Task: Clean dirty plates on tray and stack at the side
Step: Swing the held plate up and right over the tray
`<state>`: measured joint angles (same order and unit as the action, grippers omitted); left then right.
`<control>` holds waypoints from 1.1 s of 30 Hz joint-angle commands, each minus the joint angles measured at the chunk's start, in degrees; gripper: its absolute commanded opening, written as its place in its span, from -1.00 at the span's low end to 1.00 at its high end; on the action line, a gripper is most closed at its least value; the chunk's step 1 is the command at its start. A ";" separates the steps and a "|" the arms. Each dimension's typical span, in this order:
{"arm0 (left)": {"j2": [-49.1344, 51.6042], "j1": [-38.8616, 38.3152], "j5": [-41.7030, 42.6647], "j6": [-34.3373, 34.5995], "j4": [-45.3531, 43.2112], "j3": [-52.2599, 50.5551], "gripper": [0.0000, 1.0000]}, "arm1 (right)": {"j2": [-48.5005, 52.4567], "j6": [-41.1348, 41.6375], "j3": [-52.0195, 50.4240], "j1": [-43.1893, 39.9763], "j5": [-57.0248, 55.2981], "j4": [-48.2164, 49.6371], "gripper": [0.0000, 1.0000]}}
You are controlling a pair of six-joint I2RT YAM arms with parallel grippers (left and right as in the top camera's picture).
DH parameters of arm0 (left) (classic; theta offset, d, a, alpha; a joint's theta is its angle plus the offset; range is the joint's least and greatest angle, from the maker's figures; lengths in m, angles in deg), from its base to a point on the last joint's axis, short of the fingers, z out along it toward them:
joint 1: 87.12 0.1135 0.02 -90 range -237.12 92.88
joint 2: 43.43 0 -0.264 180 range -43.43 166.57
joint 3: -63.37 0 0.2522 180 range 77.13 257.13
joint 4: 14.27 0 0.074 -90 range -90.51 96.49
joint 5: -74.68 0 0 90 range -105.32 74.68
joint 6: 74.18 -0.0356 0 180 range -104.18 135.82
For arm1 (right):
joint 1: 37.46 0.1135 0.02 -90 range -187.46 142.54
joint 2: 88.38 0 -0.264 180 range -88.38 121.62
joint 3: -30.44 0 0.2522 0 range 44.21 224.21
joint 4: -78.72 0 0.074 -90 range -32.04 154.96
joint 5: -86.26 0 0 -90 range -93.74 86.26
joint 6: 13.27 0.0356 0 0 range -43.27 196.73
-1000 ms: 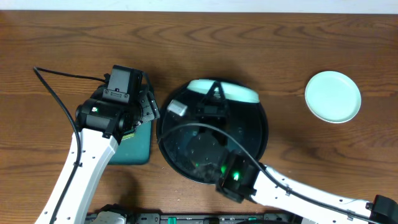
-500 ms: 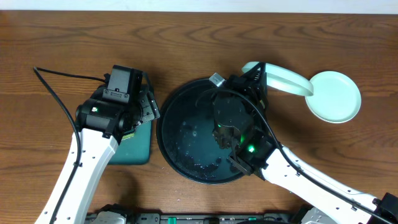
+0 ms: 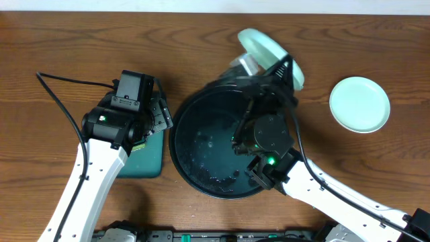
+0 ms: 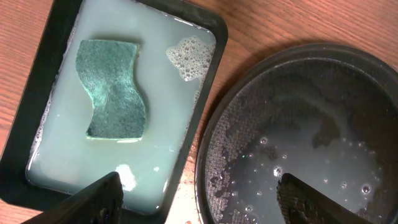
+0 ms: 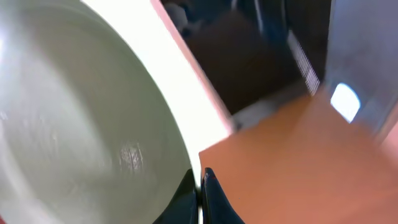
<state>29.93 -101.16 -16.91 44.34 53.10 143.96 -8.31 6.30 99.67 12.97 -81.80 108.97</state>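
At 1 o'clock over the tray [image 3: 185, 154] rim, the right gripper [image 5: 200, 190] is clamped on the edge of 1 mint-green plate [image 3: 267, 52], holding it tilted and clear of the table [image 3: 80, 40]. The right wrist view is blurred but shows the plate rim pinched between both fingers. A 2nd mint-green plate [image 3: 359, 104] lies flat on the table at 3 o'clock from the tray, well apart from it. The tray holds a film of water with bubbles. At 9 o'clock, just beside the tray, the left gripper [image 3: 160, 115] hangs with fingers spread wide, gripping nothing, above the small tray [image 4: 208, 93] of soapy water. 1 green sponge [image 4: 112, 90] lies in it.
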 commanded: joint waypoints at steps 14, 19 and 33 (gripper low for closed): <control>0.26 -0.17 0.09 0.28 0.11 0.13 0.60 | -0.55 29.22 0.17 3.28 -12.13 -0.09 -0.97; 0.26 -0.20 0.09 0.26 0.13 0.13 0.61 | -0.55 10.84 0.17 3.28 -3.58 -1.42 -0.98; 0.26 -0.17 0.09 0.26 0.13 0.13 0.61 | -0.55 -30.73 0.17 3.30 14.45 -25.94 -0.98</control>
<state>29.93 -101.16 -16.93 44.34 53.12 143.96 -8.29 -14.77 99.58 15.93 -72.60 84.49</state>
